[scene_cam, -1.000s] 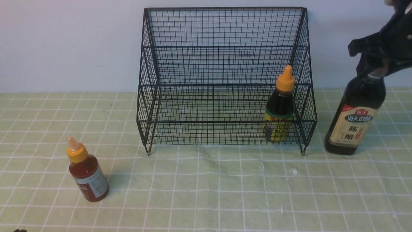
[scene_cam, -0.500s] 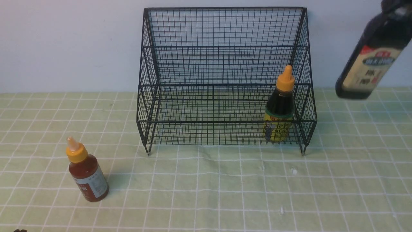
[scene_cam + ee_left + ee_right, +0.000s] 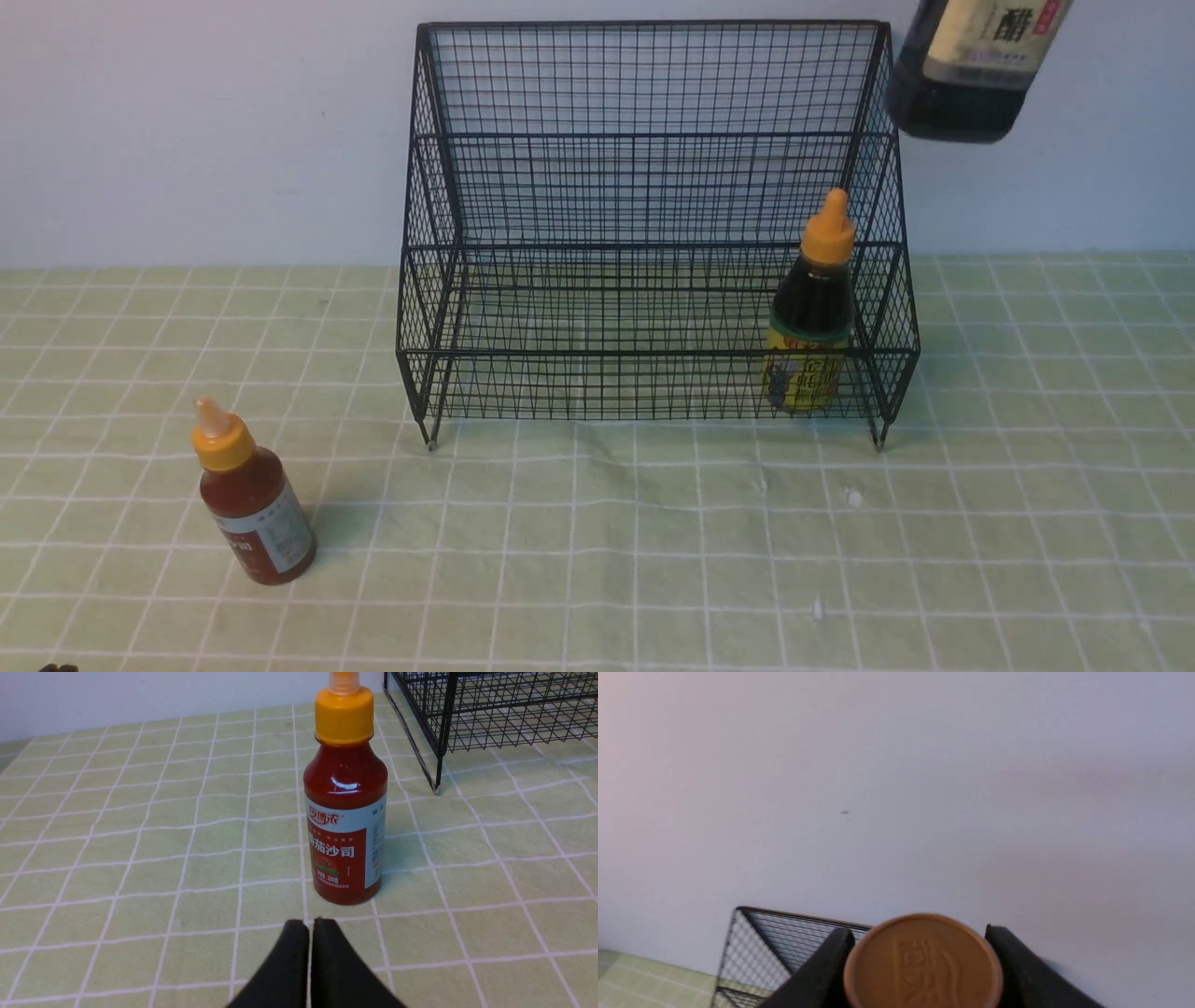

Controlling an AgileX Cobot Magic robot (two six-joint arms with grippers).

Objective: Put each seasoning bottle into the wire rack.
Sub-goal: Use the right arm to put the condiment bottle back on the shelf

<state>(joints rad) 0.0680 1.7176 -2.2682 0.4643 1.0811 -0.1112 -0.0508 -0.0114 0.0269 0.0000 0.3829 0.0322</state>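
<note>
Tall bottle (image 3: 971, 84) risen to rack (image 3: 653, 133) top, right claw (image 3: 919, 933) gripping its cap (image 3: 922, 966) (left claw (image 3: 310, 926) closed).

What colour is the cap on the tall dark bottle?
Tan brown. The tall dark bottle's cap shows best in the right wrist view.

wire rack (image 3: 607, 353) lower tier: left, middle free | right end: small dark bottle (image 3: 810, 317) blocks

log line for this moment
right gripper: shut on tall bottle, in air by rack | left gripper: shut, empty, facing red bottle | yellow-label bottle: in rack
</note>
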